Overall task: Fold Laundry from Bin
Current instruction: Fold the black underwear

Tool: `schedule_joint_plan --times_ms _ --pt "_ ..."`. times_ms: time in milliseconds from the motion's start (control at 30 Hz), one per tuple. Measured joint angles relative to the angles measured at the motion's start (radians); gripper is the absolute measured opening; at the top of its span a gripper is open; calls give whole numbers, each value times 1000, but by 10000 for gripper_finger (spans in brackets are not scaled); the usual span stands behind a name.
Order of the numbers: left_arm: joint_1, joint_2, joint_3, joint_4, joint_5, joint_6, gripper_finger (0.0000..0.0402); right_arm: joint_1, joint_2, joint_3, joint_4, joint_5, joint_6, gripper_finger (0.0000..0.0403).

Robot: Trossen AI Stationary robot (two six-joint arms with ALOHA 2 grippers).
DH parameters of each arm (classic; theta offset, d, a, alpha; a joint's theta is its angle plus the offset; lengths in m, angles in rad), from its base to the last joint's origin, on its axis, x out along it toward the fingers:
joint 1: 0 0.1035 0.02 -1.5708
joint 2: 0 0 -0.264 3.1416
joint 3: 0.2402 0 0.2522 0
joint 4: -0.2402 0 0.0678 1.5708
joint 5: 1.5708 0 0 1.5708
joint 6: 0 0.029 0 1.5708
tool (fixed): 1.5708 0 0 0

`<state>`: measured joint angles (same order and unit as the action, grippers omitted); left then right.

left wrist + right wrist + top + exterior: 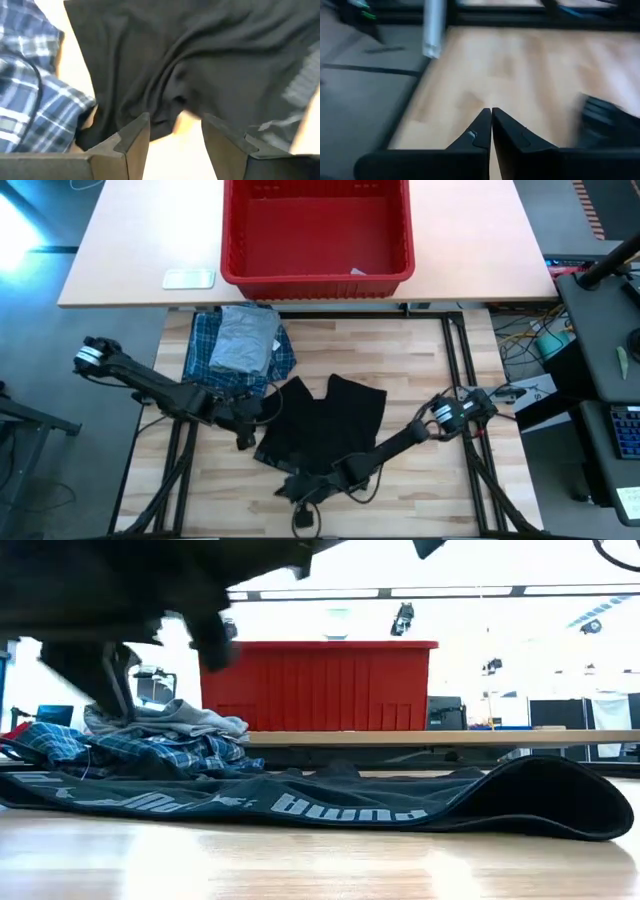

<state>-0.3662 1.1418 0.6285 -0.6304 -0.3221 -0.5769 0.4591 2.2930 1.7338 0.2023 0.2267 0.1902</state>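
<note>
A black garment (320,425) lies spread on the wooden table's middle; in the low view its right end (560,795) curls over in a fold. At the far left a grey T-shirt (245,340) lies folded on a plaid shirt (205,365). The red bin (317,230) stands on the tan table behind. My left gripper (175,120) hovers open over the black garment's left edge (245,435), nothing between its fingers. My right gripper (491,111) is shut and empty, above the wood by the garment's near edge (298,488).
A flat white object (189,278) lies on the tan table left of the bin, and a small white scrap (358,272) lies inside the bin. Bare wood (430,360) stretches along the table's right side. Black frame rails (462,355) border the wooden top.
</note>
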Motion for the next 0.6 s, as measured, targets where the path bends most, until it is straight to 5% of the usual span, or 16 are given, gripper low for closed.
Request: schedule_joint_plan --times_ms 167,333,600 --pt "-51 -30 26 13 17 -88 164 -6 -165 -199 -39 154 102 9" --pt "-129 84 -6 255 33 -164 164 -20 -337 -499 -39 247 289 9" --pt "-269 387 -4 368 105 -368 164 -12 -495 -762 -38 192 413 9"
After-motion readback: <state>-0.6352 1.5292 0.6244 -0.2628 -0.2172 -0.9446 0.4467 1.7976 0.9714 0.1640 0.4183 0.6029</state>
